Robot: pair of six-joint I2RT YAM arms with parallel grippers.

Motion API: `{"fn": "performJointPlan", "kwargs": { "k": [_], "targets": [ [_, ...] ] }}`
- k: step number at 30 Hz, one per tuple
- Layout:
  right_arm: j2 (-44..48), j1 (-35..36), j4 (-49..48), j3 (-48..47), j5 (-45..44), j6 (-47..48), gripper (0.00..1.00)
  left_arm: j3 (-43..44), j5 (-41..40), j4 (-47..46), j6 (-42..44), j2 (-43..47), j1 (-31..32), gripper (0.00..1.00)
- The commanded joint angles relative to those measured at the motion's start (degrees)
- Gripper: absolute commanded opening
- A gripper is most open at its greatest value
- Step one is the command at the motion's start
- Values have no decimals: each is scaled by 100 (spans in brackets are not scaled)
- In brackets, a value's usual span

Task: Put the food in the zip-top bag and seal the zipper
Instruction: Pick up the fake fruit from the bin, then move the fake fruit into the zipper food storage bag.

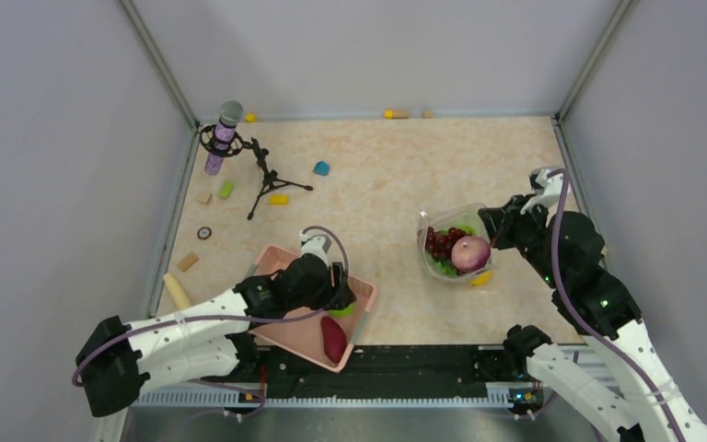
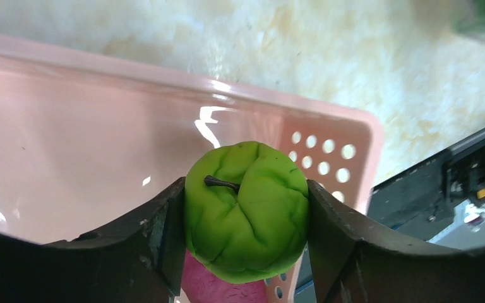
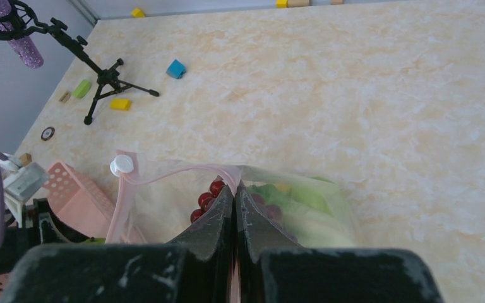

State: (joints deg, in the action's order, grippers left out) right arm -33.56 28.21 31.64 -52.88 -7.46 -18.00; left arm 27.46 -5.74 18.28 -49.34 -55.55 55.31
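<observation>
In the left wrist view a green round fruit (image 2: 246, 211) with a dark stem sits between both fingers of my left gripper (image 2: 246, 222), which is shut on it over the pink basket (image 2: 101, 158). A reddish sweet potato (image 2: 208, 287) lies just below it in the basket (image 1: 276, 260). At centre right the zip-top bag (image 1: 456, 249) holds the purple onion (image 1: 470, 252), dark grapes (image 1: 439, 241) and green lettuce (image 3: 297, 199). My right gripper (image 3: 234, 189) is shut on the bag's pink zipper (image 3: 183, 172) at the mouth edge, across the mouth from its white slider (image 3: 121, 165).
A microphone on a black tripod (image 1: 258, 170) stands at the back left, with small coloured blocks (image 1: 320, 168) scattered around it. A yellow piece (image 1: 481, 277) lies at the bag's near side. The black rail (image 1: 423, 364) runs along the near edge.
</observation>
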Motion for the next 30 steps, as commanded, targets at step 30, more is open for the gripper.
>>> {"fn": "performJointPlan", "kwargs": {
  "k": [30],
  "targets": [
    [130, -61, -322, 15, -176, 47, 0, 3699, 1760, -1894, 2387, -1139, 32, 18]
  ]
}}
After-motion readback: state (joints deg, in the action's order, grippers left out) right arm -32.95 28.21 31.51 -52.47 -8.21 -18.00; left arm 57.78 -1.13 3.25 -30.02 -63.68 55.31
